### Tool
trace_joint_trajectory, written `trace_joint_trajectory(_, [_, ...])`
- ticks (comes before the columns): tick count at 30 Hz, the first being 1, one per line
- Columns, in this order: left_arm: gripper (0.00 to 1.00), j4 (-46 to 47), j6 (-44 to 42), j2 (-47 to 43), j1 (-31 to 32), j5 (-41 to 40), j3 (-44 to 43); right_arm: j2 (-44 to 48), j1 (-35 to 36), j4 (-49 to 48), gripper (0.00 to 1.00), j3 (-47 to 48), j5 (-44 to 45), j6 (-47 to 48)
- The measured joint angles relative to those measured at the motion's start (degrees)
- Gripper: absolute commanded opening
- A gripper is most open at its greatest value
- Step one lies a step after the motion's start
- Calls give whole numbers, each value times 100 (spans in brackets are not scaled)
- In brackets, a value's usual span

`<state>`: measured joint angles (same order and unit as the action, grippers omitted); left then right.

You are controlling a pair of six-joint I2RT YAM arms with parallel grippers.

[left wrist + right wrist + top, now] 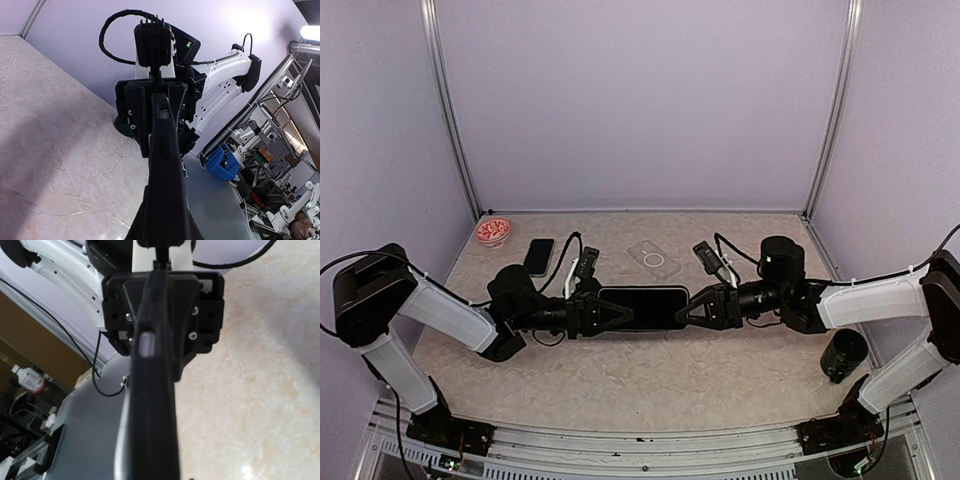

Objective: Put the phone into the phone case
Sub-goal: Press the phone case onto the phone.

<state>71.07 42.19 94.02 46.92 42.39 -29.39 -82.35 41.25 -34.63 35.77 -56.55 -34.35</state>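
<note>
**Desk:** What does the overhead camera show?

**Photographer:** The left gripper (615, 312) is clamped on one end of the black phone (645, 307), which is held tilted over the middle of the table (620, 390). The right gripper (688, 308) has a finger on either side of the opposite end. The clear phone case (655, 260) lies just beyond, toward the back wall, untouched.

**Desk:** Is the right one gripping?

**Photographer:** I cannot tell. The left wrist camera sees the phone edge-on, running from its own fingers to the facing gripper. The right wrist camera is largely blocked, and does not show whether the pads touch.

**Desk:** How should this step go?

**Photographer:** It looks like a two-handed hold or a handover. The left should keep its clamp until the right is firm on the edges. Keep the phone steady, then carry it to the case and square the corners. Steer clear of the second phone (539, 256) lying at the left.
</note>
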Motion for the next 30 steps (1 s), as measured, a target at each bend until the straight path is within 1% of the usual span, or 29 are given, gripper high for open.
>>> trace_joint_trajectory(4, [1, 15, 26, 24, 0, -2, 0, 0, 0, -31, 14, -26, 0, 15])
trace_joint_trajectory(8, [10, 7, 61, 31, 0, -24, 0, 2, 0, -94, 3, -52, -7, 15])
trace_joint_trajectory(10, [14, 7, 87, 44, 0, -26, 2, 7, 0, -101, 0, -68, 7, -7])
trace_joint_trajectory(14, [23, 17, 107, 55, 7, -35, 2, 7, 0, -101, 0, -85, 24, 9])
trace_joint_trajectory(16, [24, 68, 105, 55, 7, -44, 2, 9, 0, -85, 0, -92, 26, 13])
trace_joint_trajectory(17, [24, 101, 116, 55, 7, -44, 2, 11, 0, -63, 0, -96, 28, 20])
trace_joint_trajectory(22, [1, 131, 118, 55, 4, -79, 2, 39, 0, -26, 0, -96, 35, 52])
trace_joint_trajectory(27, [0, 131, 125, 55, 4, -109, 11, 57, 0, 2, 1, -101, 63, 70])
trace_joint_trajectory(30, [0, 131, 122, 55, 4, -109, 15, 57, 0, 4, 8, -101, 68, 70])
